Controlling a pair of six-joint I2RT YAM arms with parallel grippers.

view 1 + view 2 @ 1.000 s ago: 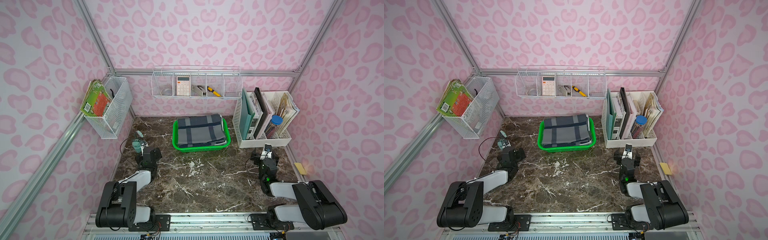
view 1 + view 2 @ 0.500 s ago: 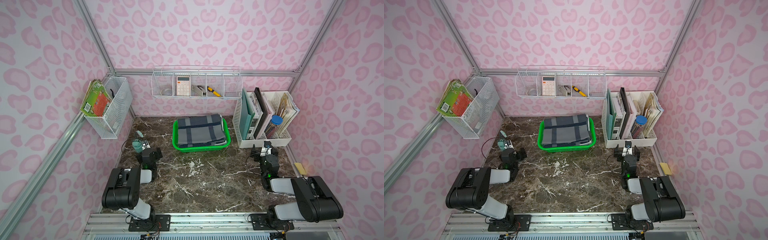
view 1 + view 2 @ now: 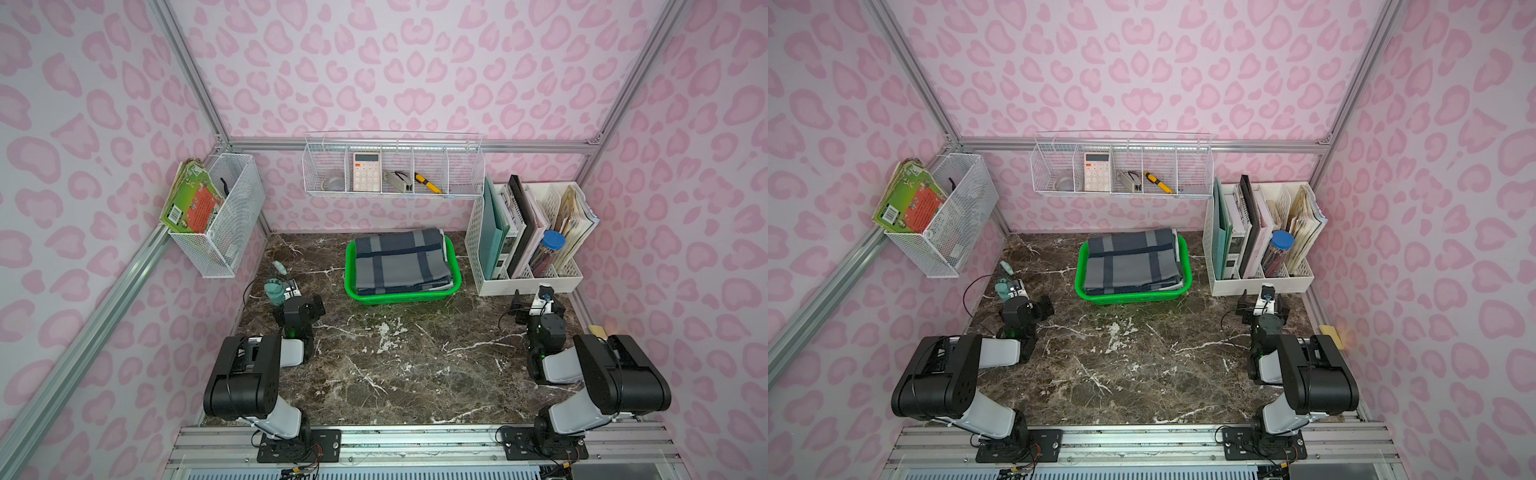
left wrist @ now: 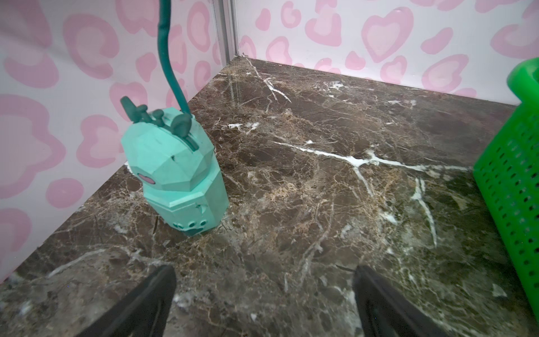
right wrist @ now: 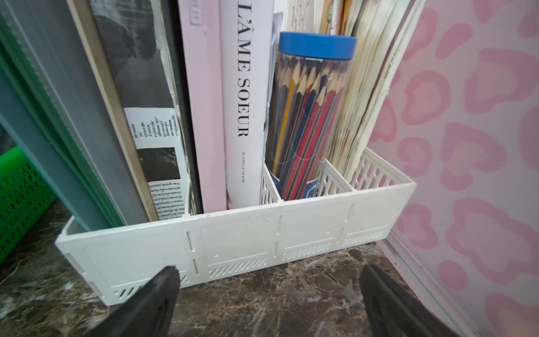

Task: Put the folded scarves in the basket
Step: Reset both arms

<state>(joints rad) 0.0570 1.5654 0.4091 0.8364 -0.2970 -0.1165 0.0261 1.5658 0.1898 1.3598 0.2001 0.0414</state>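
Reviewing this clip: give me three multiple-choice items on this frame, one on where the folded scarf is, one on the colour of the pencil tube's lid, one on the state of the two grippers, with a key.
1. Where does the folded scarf lie?
A. on the bare marble table
B. in the green basket
C. in the white file organizer

2. What colour is the lid of the pencil tube?
A. blue
B. red
C. white

3. How do the left gripper and the right gripper stand?
A. both shut on the scarf
B. left open, right shut on the tube
C. both open and holding nothing

Key: 1 B, the plaid cloth sits inside the green rim in both top views. 2 A, the right wrist view shows a blue cap. 3 C, each wrist view shows the fingers spread with only marble between them.
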